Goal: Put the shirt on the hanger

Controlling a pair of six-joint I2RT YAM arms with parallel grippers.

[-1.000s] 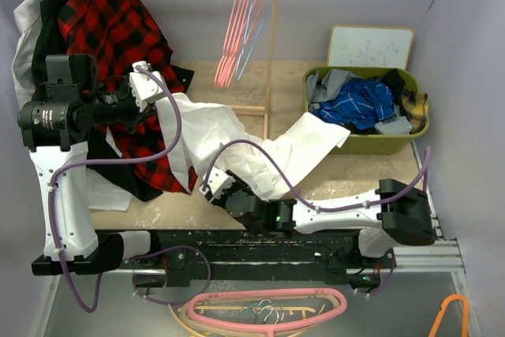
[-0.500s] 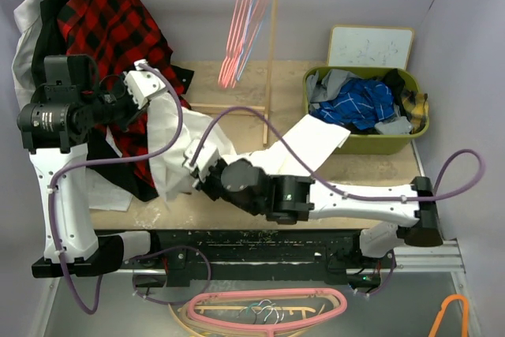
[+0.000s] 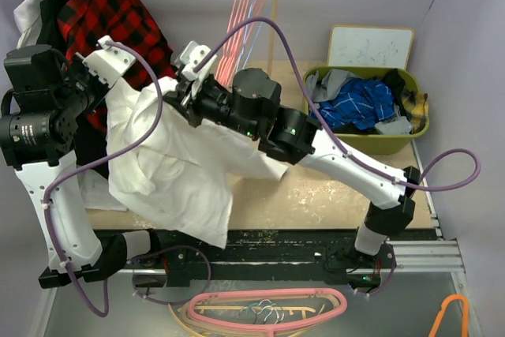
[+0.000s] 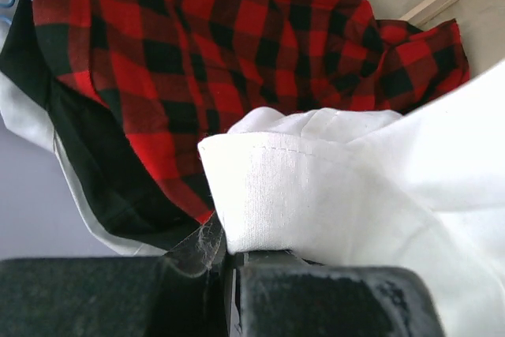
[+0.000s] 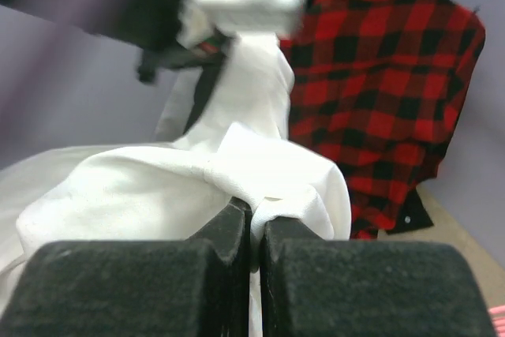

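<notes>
The white shirt hangs spread in the air over the table's left half, held up by both grippers. My left gripper is shut on a hemmed fold at the shirt's upper left; in the left wrist view that fold rises straight from the closed jaws. My right gripper is shut on a bunched fold at the shirt's upper right edge. A thin light-blue hanger hangs on the rail among pink ones, behind the right arm.
A red-and-black plaid shirt hangs at the back left, close behind the left gripper. A green basket with a blue checked garment stands at the right. A wooden rack post rises mid-back. Pink hangers lie below the table's front edge.
The right gripper shut on the white shirt and swung up and to the left from the table. The left gripper rose too, and the shirt now hangs lifted between them.
</notes>
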